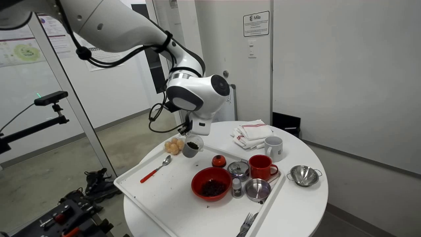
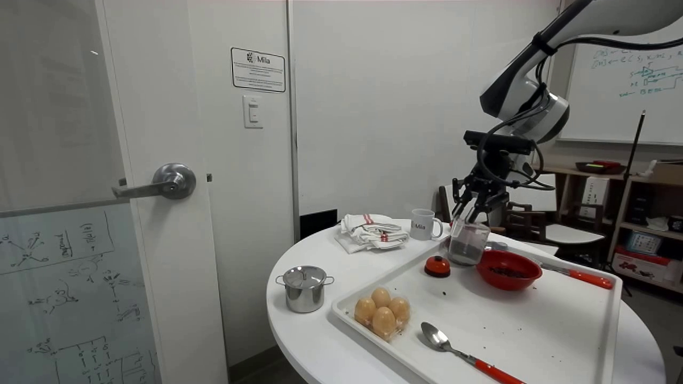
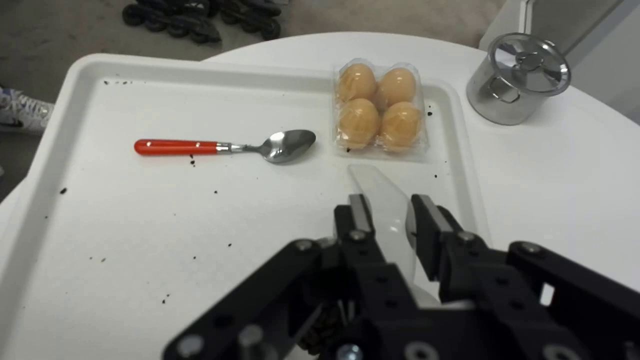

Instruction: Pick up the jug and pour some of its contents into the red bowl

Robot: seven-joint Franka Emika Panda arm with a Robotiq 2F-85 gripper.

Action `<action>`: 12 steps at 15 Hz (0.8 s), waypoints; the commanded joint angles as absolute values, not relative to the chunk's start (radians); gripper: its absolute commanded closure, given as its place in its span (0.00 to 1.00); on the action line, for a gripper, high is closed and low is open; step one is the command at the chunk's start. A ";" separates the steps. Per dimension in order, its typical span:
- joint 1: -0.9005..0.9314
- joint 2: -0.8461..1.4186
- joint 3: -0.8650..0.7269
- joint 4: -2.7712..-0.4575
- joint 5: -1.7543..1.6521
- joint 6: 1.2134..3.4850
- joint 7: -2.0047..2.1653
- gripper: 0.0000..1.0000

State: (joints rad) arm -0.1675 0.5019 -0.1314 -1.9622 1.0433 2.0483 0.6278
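Observation:
The jug (image 1: 190, 149), see-through and greyish with dark bits inside, hangs from my gripper (image 2: 465, 214) above the tray and leans to one side. In an exterior view the jug (image 2: 468, 245) overlaps the edge of the red bowl (image 2: 509, 282). In the wrist view my gripper (image 3: 391, 212) has its fingers on both sides of the jug's clear handle (image 3: 392, 225); the jug's body is mostly hidden. The red bowl (image 1: 198, 193) sits on the tray (image 1: 161, 200) with dark contents. It is not recognisable in the wrist view.
A red service bell (image 1: 218, 161), lidded steel pot (image 1: 238, 170), red mug (image 1: 261, 167), shaker (image 1: 236, 189) and steel pan (image 1: 258, 190) crowd beside the bowl. Eggs (image 3: 378, 107) and a spoon (image 3: 225, 147) lie on the tray. A grey mug (image 1: 273, 148) and towels (image 1: 253, 133) stand behind.

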 commanded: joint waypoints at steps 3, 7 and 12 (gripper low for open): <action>-0.206 0.417 -0.165 -2.096 1.146 2.007 0.570 0.91; -0.265 0.412 -0.200 -2.175 1.190 1.916 0.413 0.91; -0.313 0.427 -0.251 -2.203 1.130 1.776 0.229 0.91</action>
